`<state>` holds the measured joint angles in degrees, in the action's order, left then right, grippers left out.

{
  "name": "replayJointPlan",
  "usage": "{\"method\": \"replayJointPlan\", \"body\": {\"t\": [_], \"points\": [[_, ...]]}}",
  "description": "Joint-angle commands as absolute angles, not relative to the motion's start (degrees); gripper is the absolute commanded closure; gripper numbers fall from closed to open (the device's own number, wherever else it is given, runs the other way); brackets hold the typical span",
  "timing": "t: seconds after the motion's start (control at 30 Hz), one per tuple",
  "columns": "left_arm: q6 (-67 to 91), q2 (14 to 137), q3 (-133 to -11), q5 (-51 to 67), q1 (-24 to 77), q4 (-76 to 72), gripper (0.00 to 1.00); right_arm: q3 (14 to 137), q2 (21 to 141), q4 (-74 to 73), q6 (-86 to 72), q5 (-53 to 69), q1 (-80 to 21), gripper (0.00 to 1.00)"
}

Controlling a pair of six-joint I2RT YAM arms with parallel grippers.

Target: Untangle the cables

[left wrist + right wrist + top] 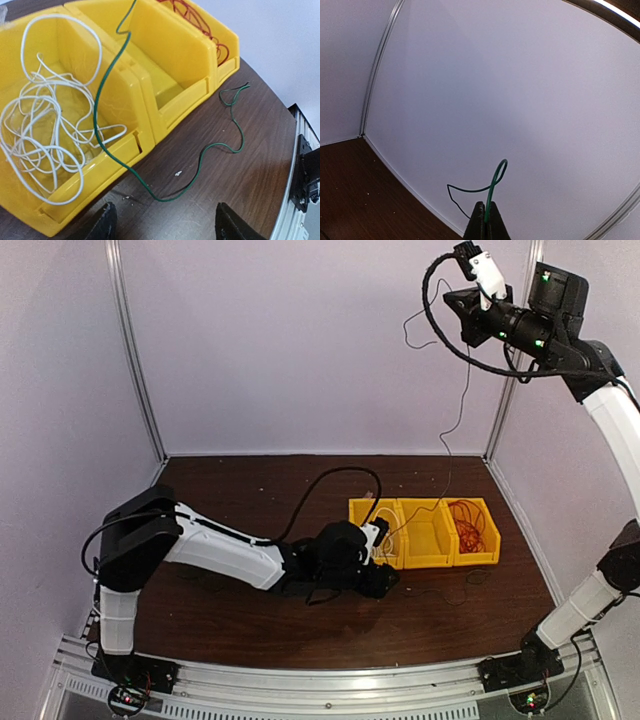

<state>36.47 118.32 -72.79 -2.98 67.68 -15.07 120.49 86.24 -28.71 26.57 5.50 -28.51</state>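
Note:
A thin green cable (467, 380) hangs from my raised right gripper (450, 300) down to the table in front of the yellow bins (425, 562). In the right wrist view the gripper (486, 220) is shut on the green cable (495, 185), which loops above the tips. My left gripper (162, 220) is open and empty, low over the table, and the green cable (200, 160) lies just ahead of it. White cables (50, 125) lie coiled in the left bin. Red cables (468, 525) fill the right bin.
Three yellow bins (165, 115) stand joined in a row at centre right; the middle one holds no coil. A thick black arm cable (330, 480) arcs over the table behind the left arm. White walls enclose the back and sides.

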Motion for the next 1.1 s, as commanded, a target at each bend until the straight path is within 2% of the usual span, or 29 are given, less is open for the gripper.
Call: {"method": "replayJointPlan", "body": {"t": [0.0,0.17,0.27,0.43,0.67,0.8,1.07], "points": [[41.17,122.22,-77.04,-5.29,67.28,-17.41,0.35,120.41,84.29,-27.50,25.08,5.88,-28.13,1.00],[40.62,126.64,-81.90,-3.90,67.15,-16.30,0.48,120.45,84.19,-27.70,24.03,7.28,-28.13,1.00],[40.69,128.37,-83.36,-2.52,66.98,-17.01,0.60,120.37,84.12,-27.83,23.66,7.83,-28.13,1.00],[40.34,128.48,-85.23,-1.80,66.97,-15.07,1.00,119.49,83.57,-27.67,24.26,6.35,-28.13,1.00],[34.08,122.51,-89.04,2.81,67.49,-12.63,1.00,113.03,82.03,-27.02,26.68,4.24,-26.51,1.00],[28.99,120.03,-95.07,-3.24,67.21,-10.82,1.00,99.76,78.03,-23.97,24.79,6.43,-23.36,1.00],[28.07,126.15,-110.58,-5.22,64.84,-10.34,1.00,73.89,72.16,-17.30,18.03,13.37,-20.86,1.00]]}}
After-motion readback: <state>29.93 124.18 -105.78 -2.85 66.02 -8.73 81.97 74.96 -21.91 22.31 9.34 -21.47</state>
